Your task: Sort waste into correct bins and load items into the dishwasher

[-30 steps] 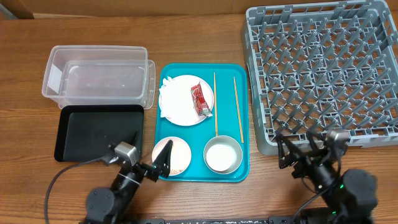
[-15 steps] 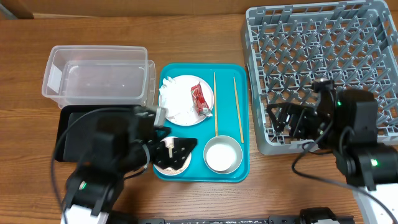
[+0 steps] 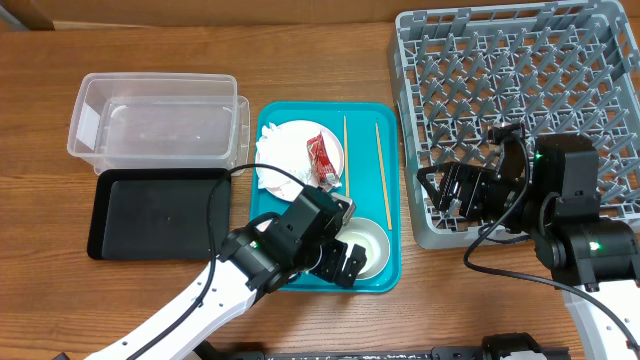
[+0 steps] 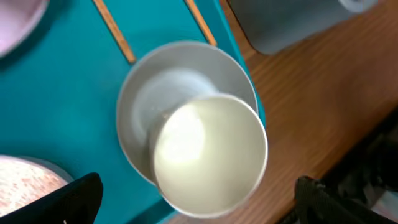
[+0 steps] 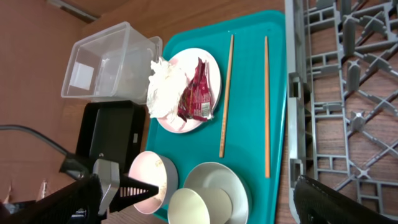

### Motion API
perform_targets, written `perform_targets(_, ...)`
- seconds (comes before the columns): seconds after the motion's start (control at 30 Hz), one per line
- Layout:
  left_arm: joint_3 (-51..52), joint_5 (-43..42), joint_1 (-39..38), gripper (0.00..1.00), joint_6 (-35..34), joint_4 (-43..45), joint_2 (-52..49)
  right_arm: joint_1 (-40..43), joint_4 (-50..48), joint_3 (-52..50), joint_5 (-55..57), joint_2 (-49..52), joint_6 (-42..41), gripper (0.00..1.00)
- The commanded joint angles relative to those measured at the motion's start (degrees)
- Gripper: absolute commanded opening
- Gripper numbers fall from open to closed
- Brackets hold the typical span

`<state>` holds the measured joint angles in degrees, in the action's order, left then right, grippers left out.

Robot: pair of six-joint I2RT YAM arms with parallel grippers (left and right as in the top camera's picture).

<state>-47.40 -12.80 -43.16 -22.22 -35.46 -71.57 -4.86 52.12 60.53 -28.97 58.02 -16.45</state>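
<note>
My left gripper (image 3: 345,262) (image 4: 199,186) hangs open over a small grey plate (image 3: 372,240) (image 4: 137,118) (image 5: 221,183) with a cream cup (image 4: 211,152) on it. My left arm hides the pinkish bowl from overhead. The bowl shows in the wrist views (image 4: 25,180) (image 5: 149,177) with grains in it. A large plate (image 3: 295,182) (image 5: 211,68) holds a crumpled napkin (image 3: 272,155) (image 5: 165,87) and a red packet (image 3: 322,160) (image 5: 198,96). Two chopsticks (image 3: 346,170) (image 3: 382,175) lie beside it. My right gripper (image 3: 447,192) (image 5: 193,199) is open and empty at the front left of the grey rack (image 3: 520,100) (image 5: 348,93).
All the dishes sit on a teal tray (image 3: 365,160) (image 5: 245,124). A clear tub (image 3: 90,130) (image 5: 112,68) stands left of it at the back. A black tray (image 3: 160,215) (image 5: 112,130) lies in front of the tub. The rack fills the right side.
My left arm came down and swung right across the tray, from the bowl to the small plate. My right arm rose to the rack's front left corner.
</note>
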Motion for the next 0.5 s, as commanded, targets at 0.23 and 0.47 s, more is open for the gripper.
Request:
perform_targets(0.23,-0.87,7.06,-0.39,0.52,1.22,3.3,-7.41,0.22,-0.52,1.75,-0.68,-0.5,0.31,1.0)
perform_targets(0.47,-2.43,6.75,-0.2,0.04,-1.16,3.72,-10.75,0.22,-0.31,1.75,-0.7,-0.5,0.26,1.0)
